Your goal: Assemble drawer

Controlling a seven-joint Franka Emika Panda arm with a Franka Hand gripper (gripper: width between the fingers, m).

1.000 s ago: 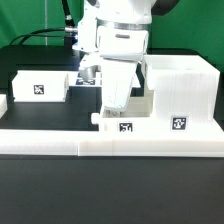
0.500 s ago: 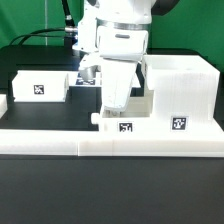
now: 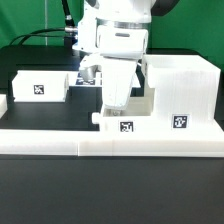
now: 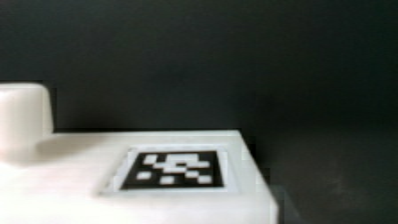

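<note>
**Step in hand: gripping the first tray.**

The drawer lies in three parts on the black worktop [image 3: 40, 112]. The large casing [image 3: 182, 88] stands at the exterior view's right. One tray [image 3: 126, 124] sits just beside the casing, against the long front wall [image 3: 50, 142]. The second tray [image 3: 40, 86] rests well apart, at the exterior view's left, untouched.

The arm [image 3: 118, 40] hangs directly over the tray beside the casing, with its jaws lowered to the tray's upper edge. The wrist view shows the top face and tag of this tray [image 4: 80, 165] close below the camera. One white knob [image 4: 22, 118] stands at the tray's edge. The fingers are out of view, but the jaws are closed on the tray wall.

Neither tray is in the casing, so assembly appears to be at an early stage.

**Next move, as judged:** confirm a firm grip on the tray wall, then line the tray up squarely with the casing's opening. A tilted tray could jam against the casing's edge.
</note>
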